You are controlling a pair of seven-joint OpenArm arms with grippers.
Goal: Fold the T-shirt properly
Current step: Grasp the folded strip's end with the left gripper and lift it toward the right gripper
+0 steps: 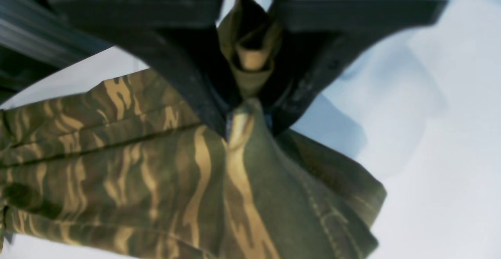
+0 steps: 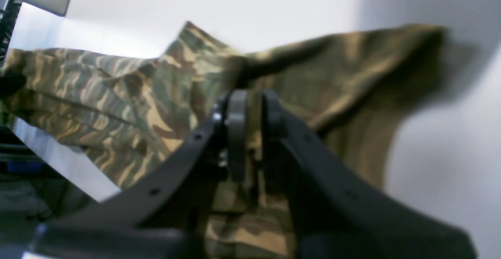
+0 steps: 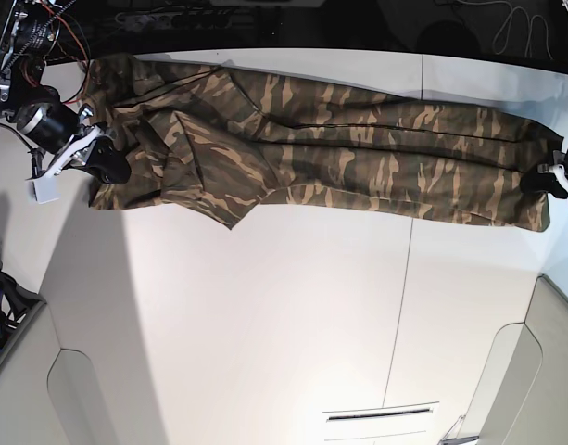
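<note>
The camouflage T-shirt lies stretched in a long band across the far part of the white table, folded lengthwise. My right gripper is at the band's left end, shut on the T-shirt; its fingers pinch a fabric edge in the right wrist view. My left gripper is at the band's right end, shut on the T-shirt; its black fingers clamp a bunched fold of cloth in the left wrist view.
A seam runs down the table right of centre. The table's far edge lies just behind the shirt, with dark clutter and cables beyond. Grey rounded panels sit at the near corners.
</note>
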